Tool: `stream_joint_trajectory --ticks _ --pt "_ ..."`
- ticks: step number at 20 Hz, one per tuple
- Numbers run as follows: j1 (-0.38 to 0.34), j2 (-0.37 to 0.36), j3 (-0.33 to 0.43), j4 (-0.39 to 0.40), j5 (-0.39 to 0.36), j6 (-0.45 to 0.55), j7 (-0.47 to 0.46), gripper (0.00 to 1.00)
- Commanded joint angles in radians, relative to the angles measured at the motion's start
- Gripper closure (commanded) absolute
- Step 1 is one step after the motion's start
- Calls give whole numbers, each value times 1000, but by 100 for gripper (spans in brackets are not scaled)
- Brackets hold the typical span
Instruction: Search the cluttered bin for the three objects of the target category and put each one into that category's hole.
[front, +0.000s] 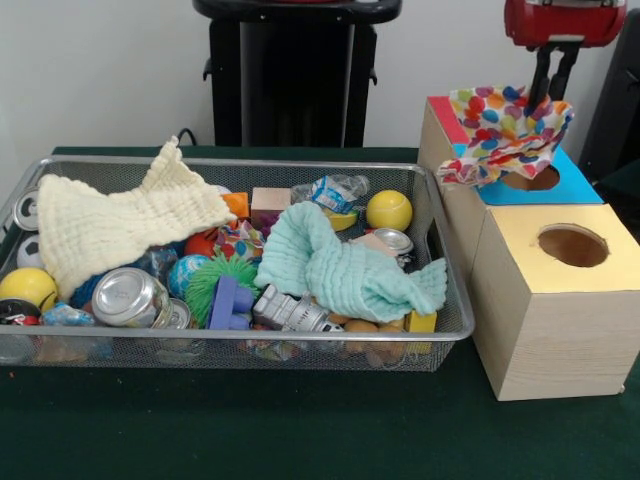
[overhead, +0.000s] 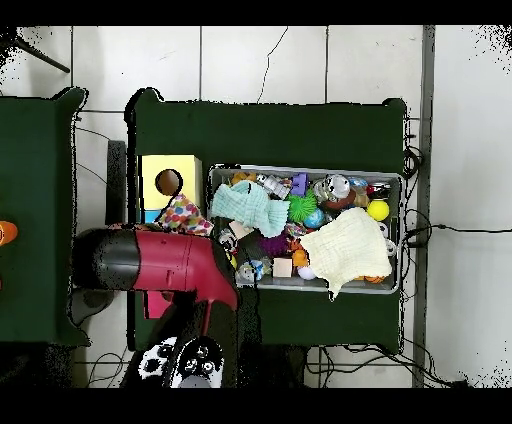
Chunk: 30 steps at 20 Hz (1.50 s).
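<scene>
My gripper (front: 551, 92) hangs at the upper right, shut on a polka-dot cloth (front: 503, 132). The cloth hangs over the blue-faced cube (front: 570, 186) and partly covers that cube's cut-out. It also shows in the overhead view (overhead: 186, 215), next to the red arm (overhead: 165, 260). The yellow-faced cube (front: 555, 320) stands in front, with its round hole (front: 572, 245) uncovered, a little nearer and to the right of the cloth. A second polka-dot piece (front: 238, 240) peeks out in the wire-mesh bin (front: 250, 166), between the cream and mint cloths. No third one shows.
A cream waffle cloth (front: 120, 225) and a mint-green cloth (front: 345, 270) lie on the clutter of cans, balls and blocks. A red-faced cube (front: 446, 118) stands behind the blue one. The three cubes stand close against the bin's right end.
</scene>
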Motion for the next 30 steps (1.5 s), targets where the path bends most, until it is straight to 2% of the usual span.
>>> stream_joint_trajectory --ticks 1,9,14,18,21,30 --pt "-13 28 -2 -132 36 129 308 100" --pt "-43 89 7 -241 24 159 297 100" --pt "-58 139 16 -278 26 120 289 100" --pt "-62 156 18 -268 27 88 286 100" --pt "-71 149 36 -209 35 23 271 100" --pt "-88 178 61 -151 29 -95 250 100"
